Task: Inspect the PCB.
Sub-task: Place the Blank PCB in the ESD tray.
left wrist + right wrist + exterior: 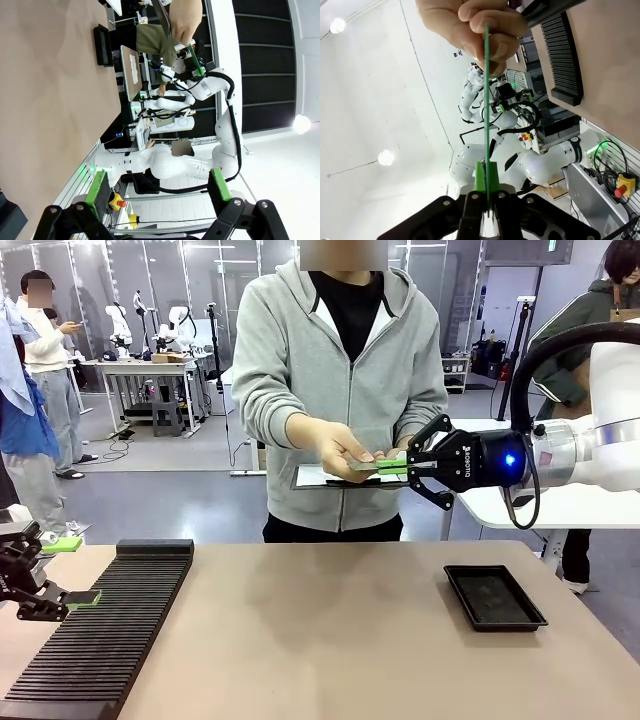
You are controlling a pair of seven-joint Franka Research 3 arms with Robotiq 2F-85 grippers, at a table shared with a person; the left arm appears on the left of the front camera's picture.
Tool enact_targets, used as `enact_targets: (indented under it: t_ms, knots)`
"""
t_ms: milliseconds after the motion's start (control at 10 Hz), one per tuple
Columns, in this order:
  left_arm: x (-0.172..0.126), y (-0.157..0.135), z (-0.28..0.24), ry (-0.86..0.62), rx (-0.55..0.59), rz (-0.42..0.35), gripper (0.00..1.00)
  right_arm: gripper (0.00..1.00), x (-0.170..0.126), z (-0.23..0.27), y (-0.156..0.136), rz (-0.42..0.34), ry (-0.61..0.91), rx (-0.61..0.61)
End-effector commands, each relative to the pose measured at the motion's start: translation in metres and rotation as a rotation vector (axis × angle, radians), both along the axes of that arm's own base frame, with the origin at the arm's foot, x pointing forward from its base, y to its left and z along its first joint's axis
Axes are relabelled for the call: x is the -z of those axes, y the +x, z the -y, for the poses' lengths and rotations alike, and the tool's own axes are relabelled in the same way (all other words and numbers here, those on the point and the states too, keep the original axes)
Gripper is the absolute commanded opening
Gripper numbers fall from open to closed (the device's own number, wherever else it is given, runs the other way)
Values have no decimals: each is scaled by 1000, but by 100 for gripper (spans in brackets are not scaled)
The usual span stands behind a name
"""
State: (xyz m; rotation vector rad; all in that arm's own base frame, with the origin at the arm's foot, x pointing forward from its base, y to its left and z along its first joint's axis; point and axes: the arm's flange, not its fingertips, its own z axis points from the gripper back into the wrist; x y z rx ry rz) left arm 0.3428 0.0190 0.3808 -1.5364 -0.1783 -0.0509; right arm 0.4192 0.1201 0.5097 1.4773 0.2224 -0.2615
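The right pincer [408,467] is clenched on the PCB [374,465], held level in the air toward the tabletop's [330,640] 12 o'clock side. The person's hand [345,448] pinches its 9 o'clock end. At 8 o'clock, the left pincer [73,571] hangs released.

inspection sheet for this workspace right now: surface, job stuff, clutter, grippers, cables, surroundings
surface: tan table, a person at its far side
job's things: PCB in the air, one end in the person's hand
clutter: black ridged rack at the left, black tray at the right, clipboard at the person's waist
grippers: right gripper shut on the PCB; left gripper open, beside the rack
cables: black cable arches over the right arm
surroundings: bystander farther off
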Motion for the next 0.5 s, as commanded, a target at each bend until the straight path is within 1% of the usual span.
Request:
enact_targets:
  t_ms: [0, 400]
  knots:
    - [1, -2, 1, 0, 1, 13, 100, 0, -1, -1, 0, -3, 0, -1]
    - [1, -2, 1, 0, 1, 13, 100, 0, -1, -1, 0, -3, 0, -1]
